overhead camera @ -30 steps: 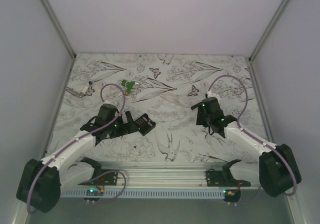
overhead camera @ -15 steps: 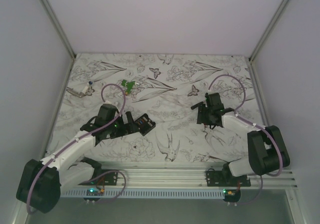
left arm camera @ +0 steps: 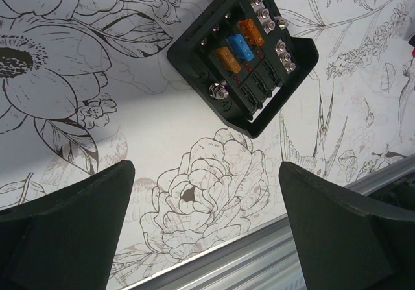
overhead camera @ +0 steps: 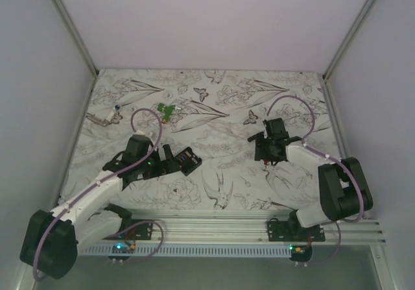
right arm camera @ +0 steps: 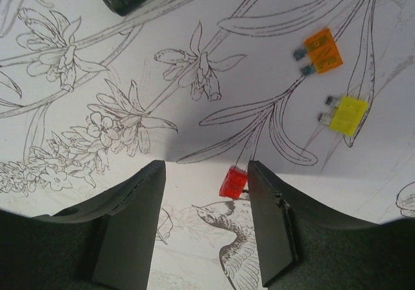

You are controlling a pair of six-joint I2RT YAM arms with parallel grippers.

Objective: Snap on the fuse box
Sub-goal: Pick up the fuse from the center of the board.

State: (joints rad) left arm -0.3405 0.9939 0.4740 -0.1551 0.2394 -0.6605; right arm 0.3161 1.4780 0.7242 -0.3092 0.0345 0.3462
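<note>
Fuse box (left arm camera: 243,53) beyond left tool (left arm camera: 204,173)

Soft, even light fills my sharp overhead view. In my right wrist view, a grey shadow covers the white flower-printed table cover (right arm camera: 78,56) toward twelve o'clock, brighter at six, where my right gripper (right arm camera: 205,170) looks slightly soft.

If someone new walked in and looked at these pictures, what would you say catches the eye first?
The open black fuse box stands out, lying on the flower-printed table cover just beyond the left hand, with orange and blue fuses seated inside. Next come three loose fuses by the right hand: a red fuse between its open fingers, an orange fuse and a yellow fuse farther out.
</note>
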